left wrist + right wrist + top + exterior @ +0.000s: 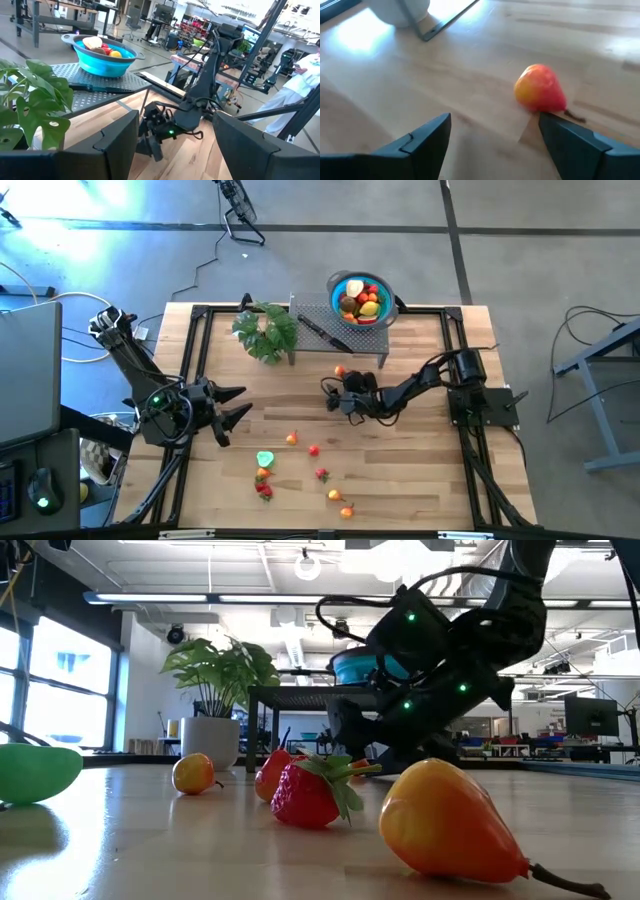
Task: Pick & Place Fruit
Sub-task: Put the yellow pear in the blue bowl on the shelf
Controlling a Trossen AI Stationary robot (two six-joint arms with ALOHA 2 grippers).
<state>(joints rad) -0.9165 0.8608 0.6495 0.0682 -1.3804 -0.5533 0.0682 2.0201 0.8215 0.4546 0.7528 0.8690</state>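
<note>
Right wrist view: gripper point(492, 145) open, pear point(540, 89) possibly touching 1 finger.

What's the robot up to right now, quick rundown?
Right claw open, low over the table, a red-yellow pear just ahead, not held. Left claw open, waiting at the left side. Blue bowl already holds fruit. Nothing in the way.

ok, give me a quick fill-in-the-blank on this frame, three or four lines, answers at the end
1. The blue bowl on the perforated shelf holds ____.
2. The right gripper, open, sits low beside a red-and-yellow ____ on the table.
3. The left gripper holds ____.
4. The leafy plant stands to the bowl's ____ in the high view.

Answers: fruit; pear; nothing; left
</note>
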